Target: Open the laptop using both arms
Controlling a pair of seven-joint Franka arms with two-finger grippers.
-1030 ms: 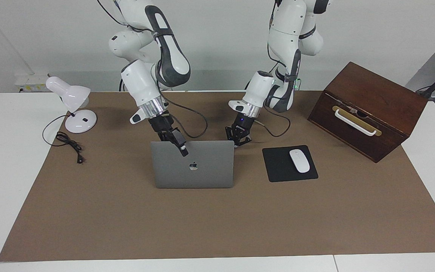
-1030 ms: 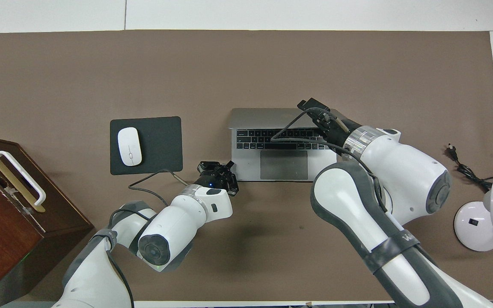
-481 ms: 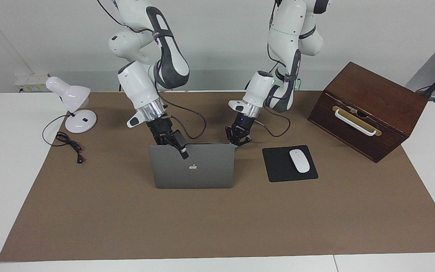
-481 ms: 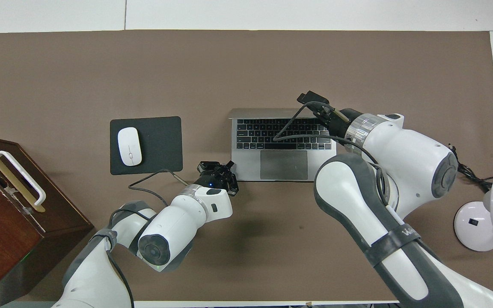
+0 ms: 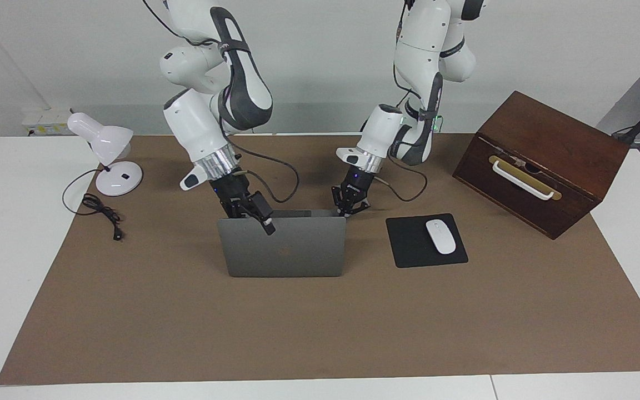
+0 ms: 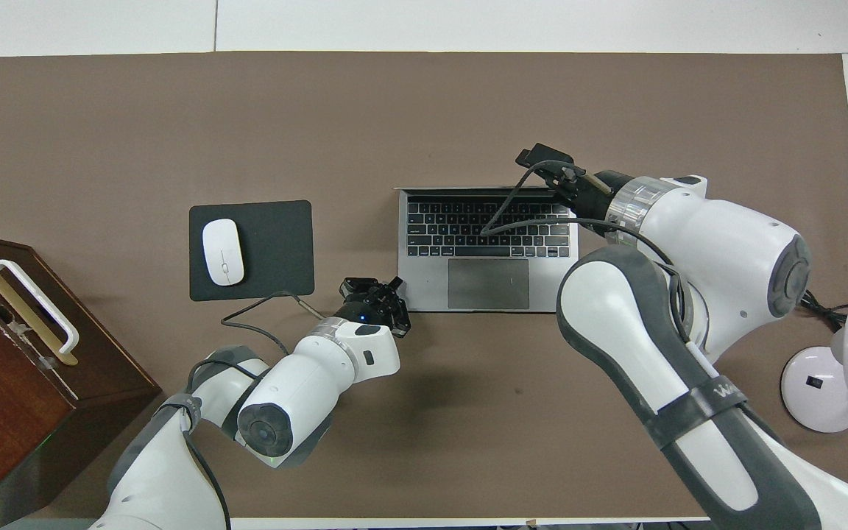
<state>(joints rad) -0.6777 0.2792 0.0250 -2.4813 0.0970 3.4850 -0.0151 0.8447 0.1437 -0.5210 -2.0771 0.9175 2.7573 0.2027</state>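
The silver laptop (image 5: 284,250) stands open in the middle of the brown mat, its lid about upright. Its black keyboard (image 6: 453,221) and grey trackpad (image 6: 488,283) show in the overhead view. My right gripper (image 5: 259,218) is open at the lid's top edge near the corner toward the right arm's end, one finger (image 5: 268,224) lying over the lid's outer face; from overhead this gripper (image 6: 549,165) sits at the lid's edge. My left gripper (image 5: 349,210) is shut, its tips down on the base's near corner (image 6: 403,300) toward the left arm's end.
A black mouse pad (image 5: 409,244) with a white mouse (image 5: 441,236) lies beside the laptop toward the left arm's end. A brown wooden box (image 5: 542,161) with a white handle stands past it. A white desk lamp (image 5: 110,155) and its cord (image 5: 103,214) sit at the right arm's end.
The lid has swung further open, from leaning over the keyboard to about upright. My right gripper went with its top edge, away from the robots. The left gripper has not moved.
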